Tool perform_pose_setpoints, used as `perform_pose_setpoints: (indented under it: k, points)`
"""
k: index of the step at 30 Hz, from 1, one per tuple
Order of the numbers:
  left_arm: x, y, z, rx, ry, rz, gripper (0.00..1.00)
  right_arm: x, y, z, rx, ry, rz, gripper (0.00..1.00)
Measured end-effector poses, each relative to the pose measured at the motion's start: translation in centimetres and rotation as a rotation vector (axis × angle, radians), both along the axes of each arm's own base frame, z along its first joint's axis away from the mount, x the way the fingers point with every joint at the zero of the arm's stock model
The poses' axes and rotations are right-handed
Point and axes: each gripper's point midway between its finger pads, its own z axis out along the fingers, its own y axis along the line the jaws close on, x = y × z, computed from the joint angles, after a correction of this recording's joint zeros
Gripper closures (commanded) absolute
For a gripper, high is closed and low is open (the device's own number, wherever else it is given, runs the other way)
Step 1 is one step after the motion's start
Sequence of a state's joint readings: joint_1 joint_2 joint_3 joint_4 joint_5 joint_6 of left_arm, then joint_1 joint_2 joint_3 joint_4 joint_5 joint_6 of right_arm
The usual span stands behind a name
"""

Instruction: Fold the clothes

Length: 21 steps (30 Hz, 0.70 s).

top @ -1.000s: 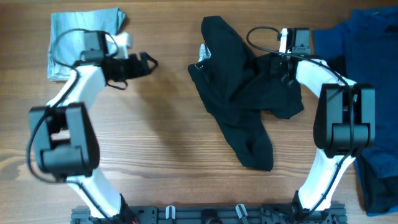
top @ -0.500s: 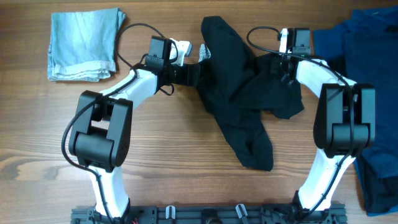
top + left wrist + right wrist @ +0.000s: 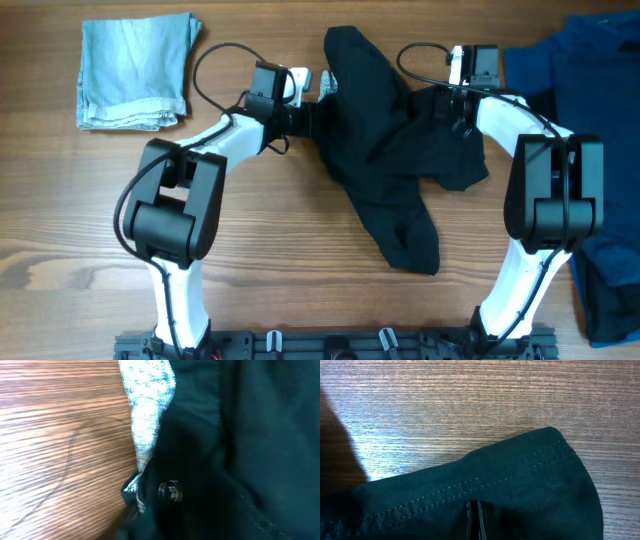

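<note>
The black shorts [image 3: 385,150] lie crumpled at the table's middle, one leg trailing toward the front. My left gripper [image 3: 316,113] is pressed into their left edge at the waistband. The left wrist view shows the grey lining [image 3: 147,420] and the button [image 3: 170,489] close up, but dark cloth hides my fingers, so whether they hold anything is unclear. My right gripper [image 3: 458,112] sits on the shorts' right side. In the right wrist view it [image 3: 474,522] is shut on the stitched black hem [image 3: 520,475].
A folded pale-blue denim piece [image 3: 134,70] lies at the back left. A heap of dark-blue and black cloth [image 3: 590,90] runs along the right edge. Bare wooden table [image 3: 260,240] stretches across the front left.
My left arm has swung right, from beside the denim piece to the shorts' waistband. The right arm and the shorts have not moved.
</note>
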<state>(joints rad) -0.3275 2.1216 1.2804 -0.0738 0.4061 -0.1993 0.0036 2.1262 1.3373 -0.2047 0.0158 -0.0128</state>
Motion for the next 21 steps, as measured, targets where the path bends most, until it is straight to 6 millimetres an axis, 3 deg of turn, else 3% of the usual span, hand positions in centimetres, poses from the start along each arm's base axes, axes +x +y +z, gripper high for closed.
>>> perform_pose_setpoints:
  k: [2,4,7,9,10,11,12,16,18,19,21]
  points:
    - [-0.2,-0.2,0.0,-0.015,0.018,0.01,0.96,-0.2,0.0,0.0,0.0,0.01,0.0,0.96]
    - [-0.7,0.0,0.2,-0.013,0.045,0.013,0.96,-0.9,0.1,0.1,0.006,0.042,0.004,0.96]
    - [-1.9,0.5,3.1,-0.008,0.059,0.021,0.96,-2.0,0.3,0.6,0.013,0.082,0.008,0.96]
    - [-2.6,0.8,7.5,-0.021,0.016,0.025,0.96,-1.7,0.3,2.3,0.013,0.047,0.008,0.96]
    - [-3.0,0.9,11.0,-0.039,-0.038,0.026,0.93,-1.4,0.3,3.4,0.013,0.022,0.008,0.96]
    - [-3.9,1.2,15.7,-0.068,-0.114,0.027,0.92,-1.1,0.3,4.9,0.013,-0.013,0.009,0.96]
    - [-4.4,1.5,18.5,-0.086,-0.168,0.032,0.92,-1.2,0.3,5.5,0.016,-0.02,0.011,0.96]
    - [-6.9,3.5,26.3,-0.114,-0.312,0.101,0.92,-3.7,1.8,6.7,0.091,0.057,0.056,0.95]
    - [-6.9,4.1,27.1,-0.103,-0.338,0.134,0.92,-6.7,2.9,8.0,0.149,0.141,0.083,0.9]
    - [-6.5,4.5,26.6,-0.084,-0.333,0.161,0.91,-9.1,3.6,9.6,0.186,0.189,0.102,0.89]
    - [-5.2,4.4,24.7,-0.061,-0.302,0.18,0.91,-11.5,4.2,11.5,0.219,0.23,0.118,0.9]
